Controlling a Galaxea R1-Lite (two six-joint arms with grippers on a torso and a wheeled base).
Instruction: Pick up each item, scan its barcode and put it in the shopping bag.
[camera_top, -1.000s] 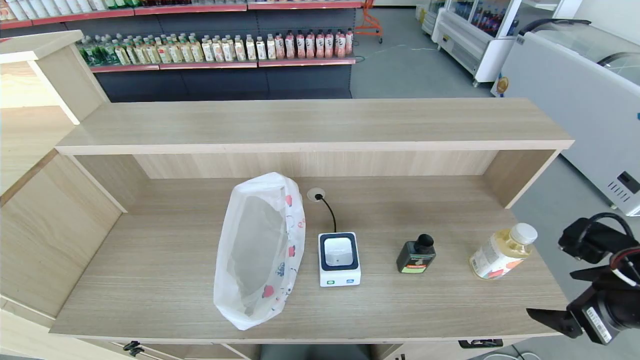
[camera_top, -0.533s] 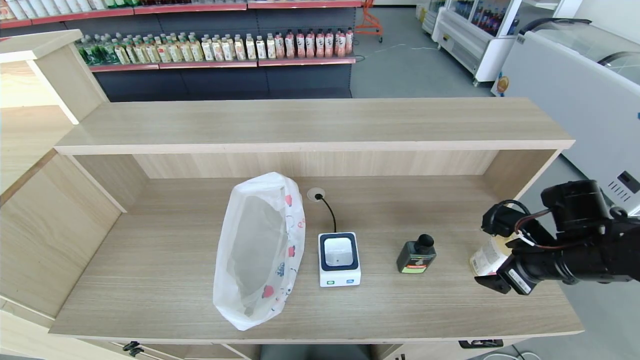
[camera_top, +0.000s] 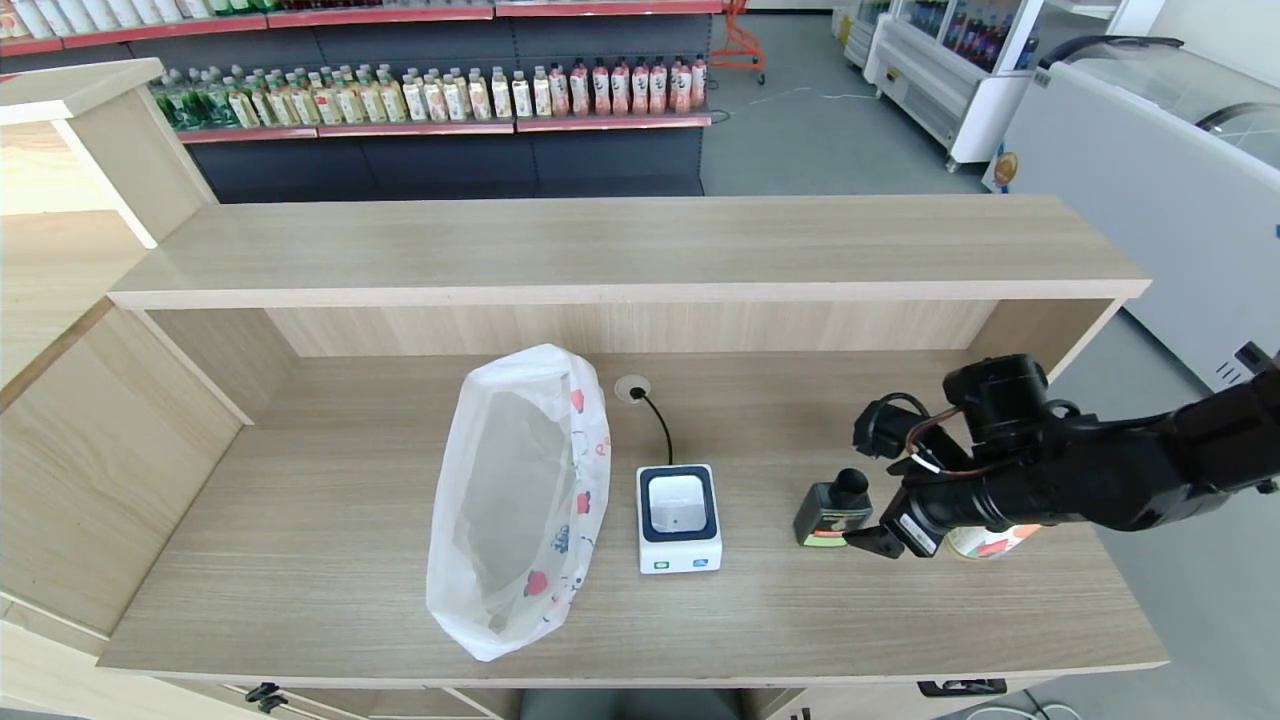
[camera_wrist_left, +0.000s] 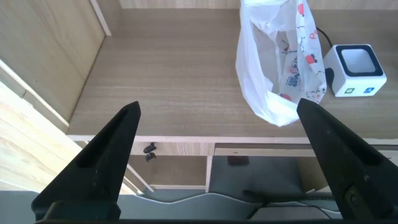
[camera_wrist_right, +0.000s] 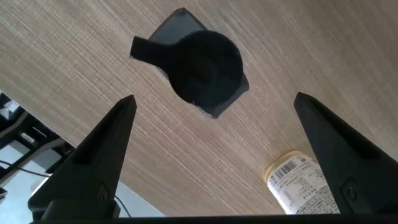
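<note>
Right tool (camera_wrist_right: 214, 98): spread wide, holding nothing, hanging directly above the dark bottle (camera_top: 832, 515). The dark bottle stands upright on the counter (camera_top: 300, 560), at 3 o'clock from the scanner (camera_top: 679, 517). The yellow drink bottle (camera_wrist_right: 301, 180) sits further out at 3 o'clock (my arm covers most of it in the head view). The shopping bag (camera_top: 520, 500) lies just beside the scanner at 9 o'clock. My left tool (camera_wrist_left: 219, 104): spread wide, empty, by the counter's front edge.
</note>
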